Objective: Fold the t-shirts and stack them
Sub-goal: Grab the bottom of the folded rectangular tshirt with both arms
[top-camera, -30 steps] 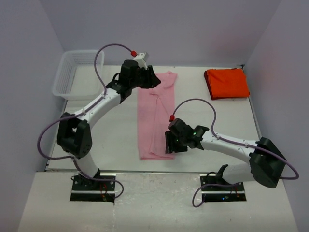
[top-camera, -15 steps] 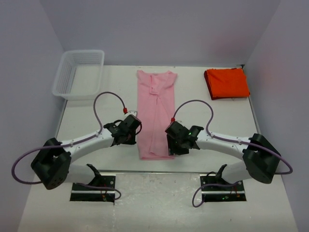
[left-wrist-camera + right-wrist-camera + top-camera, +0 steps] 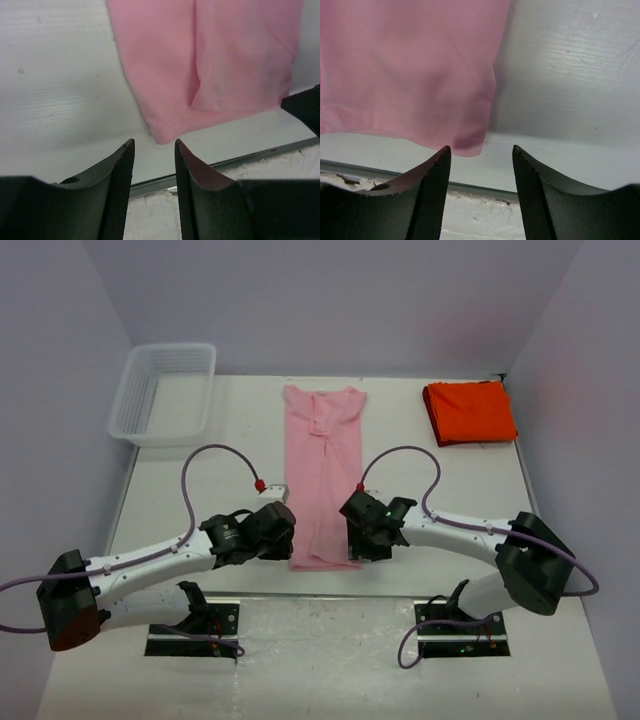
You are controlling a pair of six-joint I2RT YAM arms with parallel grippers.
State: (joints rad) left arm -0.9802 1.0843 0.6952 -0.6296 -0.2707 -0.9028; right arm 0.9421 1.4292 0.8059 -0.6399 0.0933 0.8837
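Observation:
The light pink t-shirt [image 3: 322, 480] lies as a long narrow strip down the middle of the table, collar end far, hem end near. The orange-red t-shirt [image 3: 470, 412] rests folded at the back right. My left gripper [image 3: 288, 544] hovers at the strip's near left corner, open, with nothing between its fingers; in the left wrist view that pink t-shirt [image 3: 210, 55] corner sits just beyond the left gripper [image 3: 152, 146]. My right gripper [image 3: 351, 540] is open at the near right corner; the pink t-shirt [image 3: 410, 70] corner lies just ahead of the right gripper [image 3: 481, 149].
A white mesh basket [image 3: 137, 398] stands at the back left. The table's near edge with its metal strip [image 3: 240, 160] runs right under both grippers. Purple walls close the table in at the back and on both sides.
My left arm has swung from the strip's far end down to its near left corner. The right gripper has barely moved. The pink strip's far end, covered before, now shows.

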